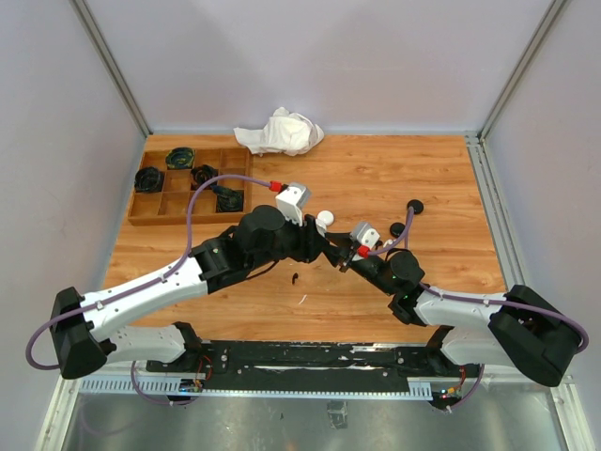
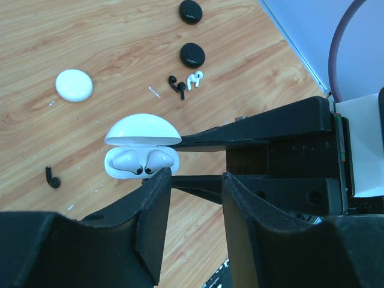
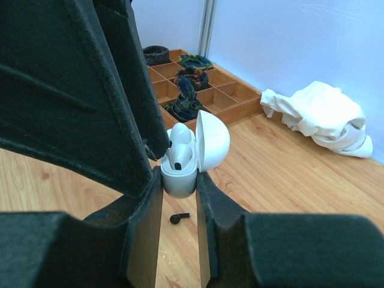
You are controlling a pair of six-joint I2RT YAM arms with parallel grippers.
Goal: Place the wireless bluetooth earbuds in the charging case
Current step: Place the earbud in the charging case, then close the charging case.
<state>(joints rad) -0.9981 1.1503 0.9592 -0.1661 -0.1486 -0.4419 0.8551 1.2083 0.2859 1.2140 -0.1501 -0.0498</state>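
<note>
The white charging case (image 3: 180, 174) is held above the table with its lid (image 3: 213, 141) open, and my right gripper (image 3: 179, 180) is shut on its body. Two white earbuds (image 2: 141, 161) sit in its wells. My left gripper (image 2: 194, 176) is open right beside the case with nothing between its fingers (image 2: 155, 204). One black earbud (image 3: 179, 218) lies on the wood under the case. Two loose black earbuds (image 2: 176, 84) and two white ones (image 2: 194, 78) lie together farther off. In the top view both grippers meet at mid-table (image 1: 333, 254).
A closed white round case (image 2: 74, 85) and two black round cases (image 2: 192, 55) (image 2: 191, 11) lie on the table. A thin white sliver (image 2: 154, 91) lies near the loose buds. A wooden divided tray (image 1: 188, 188) stands at the back left, a crumpled white cloth (image 1: 280, 132) at the back.
</note>
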